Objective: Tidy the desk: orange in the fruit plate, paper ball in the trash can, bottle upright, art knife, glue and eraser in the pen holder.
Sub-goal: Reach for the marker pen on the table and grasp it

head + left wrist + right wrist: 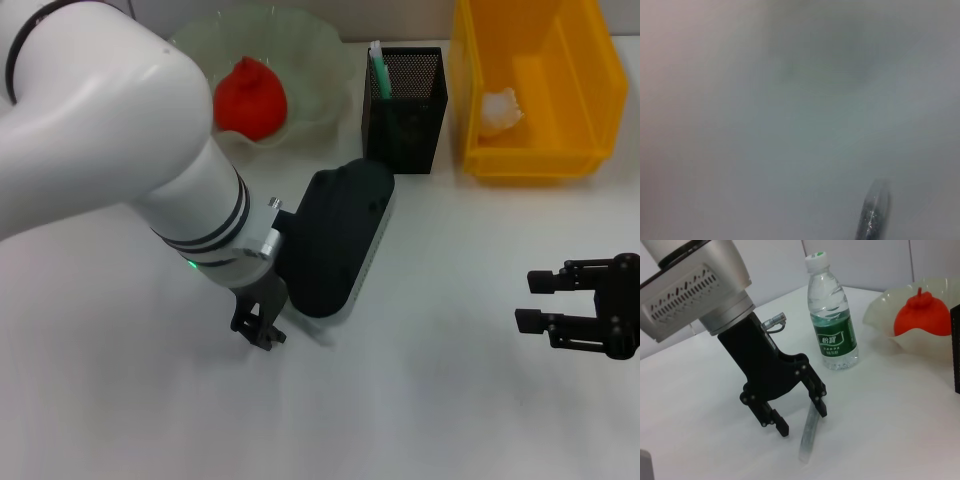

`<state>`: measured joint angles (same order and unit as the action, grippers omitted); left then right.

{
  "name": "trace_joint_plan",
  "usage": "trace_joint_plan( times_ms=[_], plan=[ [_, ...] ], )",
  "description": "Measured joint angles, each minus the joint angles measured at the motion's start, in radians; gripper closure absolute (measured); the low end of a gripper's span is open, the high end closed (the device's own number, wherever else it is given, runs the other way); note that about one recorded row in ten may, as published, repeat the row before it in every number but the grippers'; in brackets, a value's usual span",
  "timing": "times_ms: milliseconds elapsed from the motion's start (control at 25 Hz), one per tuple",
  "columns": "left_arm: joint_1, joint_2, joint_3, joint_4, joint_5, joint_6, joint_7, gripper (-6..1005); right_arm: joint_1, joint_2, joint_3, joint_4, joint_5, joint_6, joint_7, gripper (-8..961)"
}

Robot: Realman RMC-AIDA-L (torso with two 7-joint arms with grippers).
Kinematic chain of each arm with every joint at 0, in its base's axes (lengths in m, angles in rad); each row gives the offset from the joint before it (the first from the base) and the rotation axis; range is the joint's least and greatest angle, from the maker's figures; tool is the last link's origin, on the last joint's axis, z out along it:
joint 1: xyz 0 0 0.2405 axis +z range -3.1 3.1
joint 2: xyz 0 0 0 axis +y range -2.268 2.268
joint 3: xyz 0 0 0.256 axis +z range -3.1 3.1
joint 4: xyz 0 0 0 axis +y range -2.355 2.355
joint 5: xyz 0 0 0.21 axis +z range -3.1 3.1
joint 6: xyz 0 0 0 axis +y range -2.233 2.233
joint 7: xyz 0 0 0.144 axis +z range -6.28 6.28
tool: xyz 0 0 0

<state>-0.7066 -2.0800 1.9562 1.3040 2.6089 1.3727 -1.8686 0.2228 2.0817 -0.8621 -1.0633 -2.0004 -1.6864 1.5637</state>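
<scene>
My left gripper (262, 338) points down at the table in front of the pen holder, its jaws open. In the right wrist view the left gripper (802, 422) straddles a thin silvery art knife (809, 436) that lies on the table against one finger (819, 402). The knife also shows in the left wrist view (872, 215). The water bottle (832, 315) stands upright behind it. The orange (250, 95) sits in the fruit plate (310, 45). The paper ball (500, 108) lies in the yellow bin (590, 90). My right gripper (527, 301) is open and empty at the right.
The black mesh pen holder (405, 100) stands at the back centre with a green and white item (379, 68) in it. The left arm hides the bottle in the head view. Bare white table lies between the two grippers.
</scene>
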Motion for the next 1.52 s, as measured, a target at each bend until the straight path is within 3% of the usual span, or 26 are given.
trace_joint_plan(
  times_ms=[480, 760, 1400, 1520],
  plan=[
    [-0.011, 0.0, 0.026, -0.012, 0.002, -0.006, -0.003, 428, 0.012, -0.003, 0.003, 0.028, 0.002, 0.001, 0.004, 331],
    [-0.05, 0.0, 0.028, -0.065, 0.001, -0.001, -0.034, 450, 0.012, -0.003, 0.005, 0.028, 0.005, 0.001, 0.006, 329],
    [-0.068, 0.0, 0.044, -0.068, -0.001, 0.048, -0.051, 810, 0.013, -0.002, 0.005, 0.029, 0.007, 0.001, 0.018, 324],
    [-0.069, 0.0, 0.044, -0.07, -0.001, 0.053, -0.054, 809, 0.013, -0.002, 0.005, 0.029, 0.007, 0.001, 0.018, 323]
  ],
)
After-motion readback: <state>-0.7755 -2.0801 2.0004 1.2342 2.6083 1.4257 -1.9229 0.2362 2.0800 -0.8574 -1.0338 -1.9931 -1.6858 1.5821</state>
